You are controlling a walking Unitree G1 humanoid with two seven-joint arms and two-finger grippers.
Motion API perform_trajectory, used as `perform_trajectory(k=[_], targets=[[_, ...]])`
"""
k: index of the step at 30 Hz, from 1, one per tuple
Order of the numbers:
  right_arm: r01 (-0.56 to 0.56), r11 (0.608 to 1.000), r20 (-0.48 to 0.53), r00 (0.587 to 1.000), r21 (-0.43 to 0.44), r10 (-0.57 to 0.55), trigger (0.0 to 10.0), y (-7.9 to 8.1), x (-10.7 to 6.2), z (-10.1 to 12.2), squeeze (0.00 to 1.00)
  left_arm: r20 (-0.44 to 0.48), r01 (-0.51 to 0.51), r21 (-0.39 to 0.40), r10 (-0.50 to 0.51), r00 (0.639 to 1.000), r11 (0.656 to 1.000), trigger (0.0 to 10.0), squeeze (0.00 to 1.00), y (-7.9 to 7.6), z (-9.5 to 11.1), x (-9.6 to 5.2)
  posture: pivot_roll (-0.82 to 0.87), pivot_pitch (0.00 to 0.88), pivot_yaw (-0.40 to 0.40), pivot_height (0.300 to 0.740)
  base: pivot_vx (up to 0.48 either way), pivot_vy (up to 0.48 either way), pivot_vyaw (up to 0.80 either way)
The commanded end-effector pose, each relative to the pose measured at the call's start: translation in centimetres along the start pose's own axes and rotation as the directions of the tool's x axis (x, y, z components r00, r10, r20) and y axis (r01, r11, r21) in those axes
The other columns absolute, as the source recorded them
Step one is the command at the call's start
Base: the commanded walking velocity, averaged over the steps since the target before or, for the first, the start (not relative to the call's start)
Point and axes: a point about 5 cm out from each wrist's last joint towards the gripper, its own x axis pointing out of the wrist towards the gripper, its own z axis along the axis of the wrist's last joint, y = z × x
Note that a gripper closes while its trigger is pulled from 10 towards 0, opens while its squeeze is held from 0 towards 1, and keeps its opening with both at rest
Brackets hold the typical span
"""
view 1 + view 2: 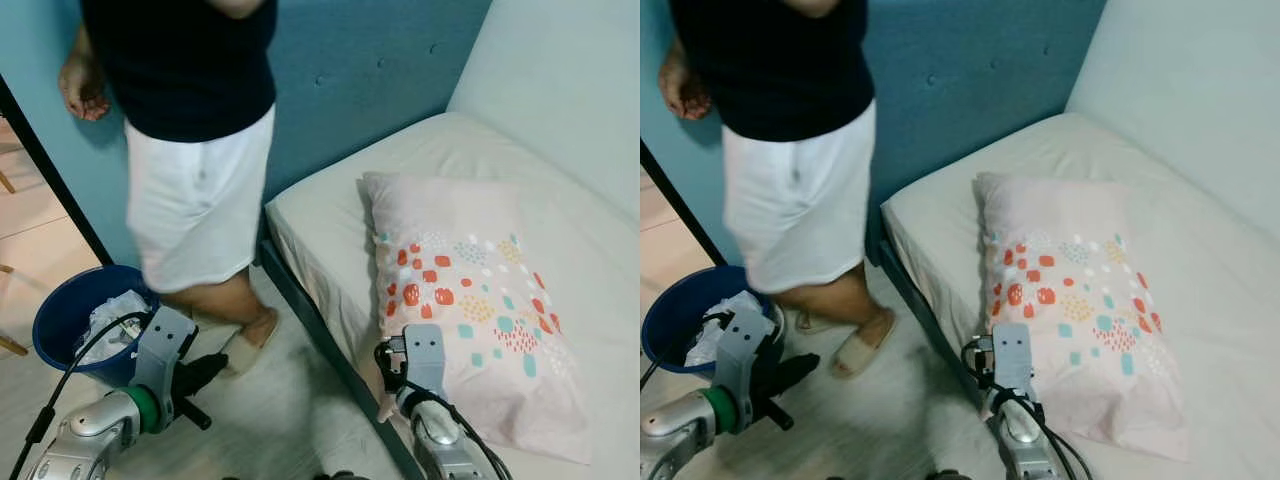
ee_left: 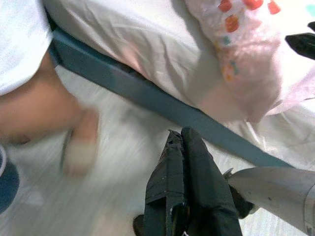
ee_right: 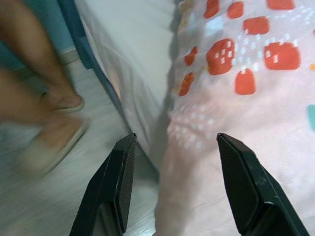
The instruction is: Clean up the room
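Bucket point(image 1: 60, 320), blue, sits on the floor point(image 1: 880, 420) far left, crumpled white stuff inside, probably rubbish gathered for the tidy-up. Just beside it the left gripper point(image 1: 205, 372) hangs low over the floor, arm bent and pointing rightward toward the bed frame; its fingers point(image 2: 184, 182) press together, shut on nothing, likely parked. Person point(image 1: 195, 140) stands between bucket and bed point(image 1: 330, 215), one slippered foot near the frame, blurred in the wrist views. Bed has a cream-sheeted mattress against a blue padded headboard. Pillow point(image 1: 465, 300), pale pink with red, teal and yellow spots, lies lengthwise on the mattress, its near corner drooping over the edge, so it looks out of place and the likely thing to straighten. Right gripper point(image 3: 172, 182) is raised at that corner, forearm reaching up from below; fingers point(image 3: 243, 182) stand wide apart, one by the mattress side, the other over pillow fabric, not yet closed. Judged: lined up for a grasp of the corner.
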Motion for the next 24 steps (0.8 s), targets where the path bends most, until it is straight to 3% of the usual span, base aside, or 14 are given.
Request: perform_trajectory(k=[1, 3, 4, 5, 6, 7, 9, 11, 13, 15, 16, 18, 21, 24], targets=[[0.101, 0.995, 0.021, 0.995, 0.01, -0.101, 10.0, -1.1, 0.3, 0.5, 0.0, 0.054, 0.086, -0.02, -0.085, 0.995, 0.996, 10.0, 0.0, -1.2, 1.3, 0.3, 0.04, 0.052, 0.023, 0.74, 0.0, 0.0, 0.0], [0.125, 0.991, 0.058, 0.99, 0.048, -0.128, 10.0, -1.2, 0.8, 1.6, 0.0, 0.073, 0.101, -0.017, -0.1, 0.992, 0.995, 10.0, 0.0, -1.5, 1.9, 0.5, 0.04, 0.05, 0.025, 0.74, 0.0, 0.0, 0.0], [0.052, 0.993, 0.109, 0.992, 0.104, -0.063, 10.0, -0.4, 1.2, 2.9, 0.0, 0.076, 0.111, -0.01, -0.11, 0.991, 0.994, 10.0, 0.0, -1.7, 2.1, 0.7, 0.04, 0.051, 0.026, 0.74, 0.0, 0.0, 0.0], [0.052, 0.993, 0.109, 0.992, 0.104, -0.063, 10.0, -0.4, 1.2, 2.9, 0.0, 0.076, 0.111, -0.01, -0.11, 0.991, 0.994, 10.0, 0.0, -1.7, 2.1, 0.7, 0.04, 0.051, 0.026, 0.74, 0.0, 0.0, 0.0], [-0.168, 0.974, 0.162, 0.976, 0.15, 0.143, 10.0, 1.7, 1.1, 4.0, 0.0, 0.067, 0.116, -0.008, -0.115, 0.991, 0.993, 10.0, 0.0, -1.7, 1.9, 0.7, 0.03, 0.052, 0.028, 0.74, 0.0, 0.0, 0.0], [-0.168, 0.974, 0.162, 0.976, 0.15, 0.143, 10.0, 1.7, 1.1, 4.0, 0.0, 0.067, 0.116, -0.008, -0.115, 0.991, 0.993, 10.0, 0.0, -1.7, 1.9, 0.7, 0.03, 0.052, 0.028, 0.74, 0.0, 0.0, 0.0], [-0.421, 0.898, 0.255, 0.889, 0.129, 0.38, 10.0, 4.0, 0.2, 5.4, 0.0, 0.05, 0.125, -0.007, -0.124, 0.991, 0.992, 10.0, 0.0, -1.8, 1.6, 0.5, 0.03, 0.052, 0.028, 0.74, 0.0, 0.0, 0.0], [-0.421, 0.898, 0.255, 0.889, 0.129, 0.38, 10.0, 4.0, 0.2, 5.4, 0.0, 0.05, 0.125, -0.007, -0.124, 0.991, 0.992, 10.0, 0.0, -1.8, 1.6, 0.5, 0.03, 0.052, 0.028, 0.74, 0.0, 0.0, 0.0], [-0.294, 0.953, 0.236, 0.933, 0.074, 0.27, 10.0, 2.5, 0.6, 5.2, 0.0, 0.047, 0.124, -0.01, -0.123, 0.991, 0.992, 10.0, 0.0, -1.8, 1.5, 0.3, 0.03, 0.059, 0.023, 0.74, 0.0, 0.0, 0.0], [-0.294, 0.953, 0.236, 0.933, 0.074, 0.27, 10.0, 2.5, 0.6, 5.2, 0.0, 0.047, 0.124, -0.01, -0.123, 0.991, 0.992, 10.0, 0.0, -1.8, 1.5, 0.3, 0.03, 0.059, 0.023, 0.74, 0.0, 0.0, 0.0], [-0.192, 0.98, 0.214, 0.961, 0.056, 0.176, 10.0, 1.3, 0.9, 4.7, 0.0, 0.046, 0.125, -0.012, -0.124, 0.991, 0.992, 10.0, 0.0, -1.8, 1.5, 0.3, 0.03, 0.062, 0.024, 0.74, 0.0, 0.0, 0.0], [-0.121, 0.992, 0.205, 0.972, 0.035, 0.112, 10.0, 0.5, 1.0, 4.4, 0.0, 0.047, 0.124, -0.008, -0.124, 0.991, 0.992, 10.0, 0.0, -1.9, 1.5, 0.3, 0.03, 0.064, 0.026, 0.74, 0.0, 0.0, 0.0], [-0.072, 0.997, 0.199, 0.978, 0.012, 0.068, 10.0, 0.0, 0.9, 4.1, 0.0, 0.063, 0.092, 0.008, -0.093, 0.994, 0.996, 10.0, 0.0, -1.8, 1.7, 0.4, 0.03, 0.065, 0.028, 0.74, 0.0, 0.0, 0.0], [-0.058, 0.998, 0.196, 0.979, 0.0, 0.057, 10.0, 0.0, 0.7, 3.8, 0.0, 0.106, -0.028, 0.024, 0.025, 0.994, 0.999, 10.0, 0.0, -1.1, 2.5, 1.2, 0.03, 0.066, 0.029, 0.74, 0.0, 0.0, 0.0]])
